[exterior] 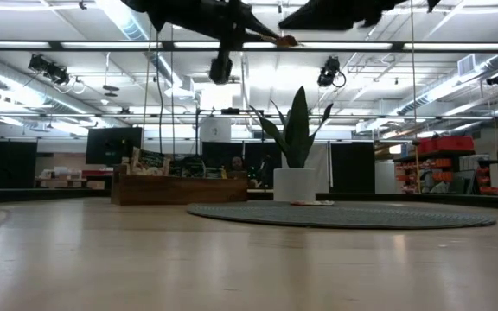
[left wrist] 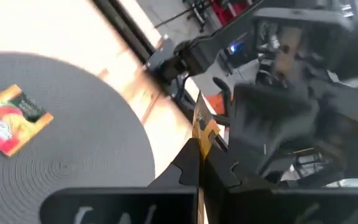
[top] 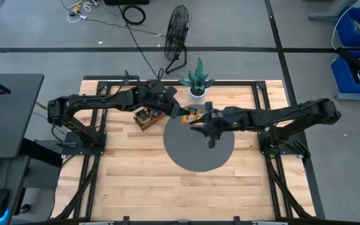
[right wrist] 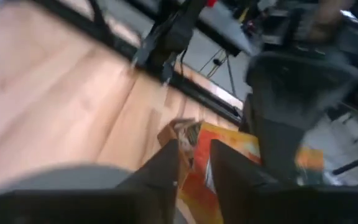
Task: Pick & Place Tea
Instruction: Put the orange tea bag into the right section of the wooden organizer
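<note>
My left hand (top: 185,116) pinches a tea bag (left wrist: 199,124) that my right hand (top: 200,119) loosens on; one bag (left wrist: 12,118) lies on the mat (top: 199,153).

Both arms were dark, near-black machines — long slim links joined by bulkier rounded joints, each rising from a base on a black metal frame at the table's side. The left arm (top: 105,100) carried thin black cables along its links, and the right arm (top: 280,115) looked much the same. A small blue-white light glowed on the housing behind the right gripper (left wrist: 278,106). The left gripper's fingers (left wrist: 194,165) were matte black and angular, with notched, stepped inner edges — the right gripper's fingers (right wrist: 166,165) were likewise dark, flat and tapered.
</note>
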You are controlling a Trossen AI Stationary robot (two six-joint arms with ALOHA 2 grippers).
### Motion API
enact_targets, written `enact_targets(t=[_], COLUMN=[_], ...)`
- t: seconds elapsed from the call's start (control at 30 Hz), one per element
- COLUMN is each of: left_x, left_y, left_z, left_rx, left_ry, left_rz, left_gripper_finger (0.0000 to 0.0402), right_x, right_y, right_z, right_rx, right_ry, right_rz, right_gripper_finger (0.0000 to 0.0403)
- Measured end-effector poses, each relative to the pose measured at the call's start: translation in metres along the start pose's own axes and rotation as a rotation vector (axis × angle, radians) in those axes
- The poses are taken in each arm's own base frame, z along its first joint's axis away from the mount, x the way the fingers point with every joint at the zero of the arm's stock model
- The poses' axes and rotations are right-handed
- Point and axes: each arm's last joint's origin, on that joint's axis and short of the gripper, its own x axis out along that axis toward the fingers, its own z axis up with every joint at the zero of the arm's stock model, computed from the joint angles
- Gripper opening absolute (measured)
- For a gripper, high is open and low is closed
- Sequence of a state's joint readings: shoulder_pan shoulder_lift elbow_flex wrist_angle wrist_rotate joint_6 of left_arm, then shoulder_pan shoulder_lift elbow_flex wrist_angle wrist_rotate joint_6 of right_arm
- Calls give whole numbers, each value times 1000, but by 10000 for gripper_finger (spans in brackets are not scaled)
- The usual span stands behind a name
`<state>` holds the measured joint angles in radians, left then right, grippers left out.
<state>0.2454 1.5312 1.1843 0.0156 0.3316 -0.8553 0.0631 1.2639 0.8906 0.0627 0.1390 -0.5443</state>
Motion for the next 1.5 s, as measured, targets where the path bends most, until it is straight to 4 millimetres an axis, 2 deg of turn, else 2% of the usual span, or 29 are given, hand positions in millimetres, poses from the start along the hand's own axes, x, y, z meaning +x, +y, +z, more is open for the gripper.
enact_targets(t=[0.13, 0.23, 0.33, 0.43, 0.53, 0.67, 0.93, 1.13, 1.27, 1.37, 1.5], left_x=[-14, -25, -37, -44, -45, -44, -43, -42, -42, -42, -42], left_y=[-13, -30, -50, -65, -71, -69, -70, -72, -72, -72, -72], left_z=[6, 12, 17, 19, 19, 19, 18, 15, 15, 15, 15], left_rx=[119, 285, 466, 604, 639, 627, 622, 636, 636, 636, 637], left_ry=[-81, -181, -307, -420, -483, -496, -498, -505, -503, -504, -505], left_rz=[-22, -89, -165, -229, -235, -188, -188, -180, -180, -179, -180], left_gripper_finger=[2, 2, 2, 2, 2, 2, 2, 2, 2, 2, 2], right_x=[-22, -38, -51, -57, -56, -52, -51, -46, -41, -38, -37], right_y=[-10, -19, -28, -37, -44, -48, -50, -51, -50, -49, -49], right_z=[11, 19, 24, 30, 34, 37, 36, 34, 34, 32, 32], right_rx=[160, 362, 603, 769, 833, 879, 935, 946, 944, 940, 909], right_ry=[-72, -128, -198, -297, -398, -484, -491, -488, -501, -488, -481], right_rz=[-39, -103, -176, -206, -189, -115, -79, -77, -78, -78, -86], right_gripper_finger=[152, 183, 203, 214, 222, 230, 230, 205, 175, 128, 29])
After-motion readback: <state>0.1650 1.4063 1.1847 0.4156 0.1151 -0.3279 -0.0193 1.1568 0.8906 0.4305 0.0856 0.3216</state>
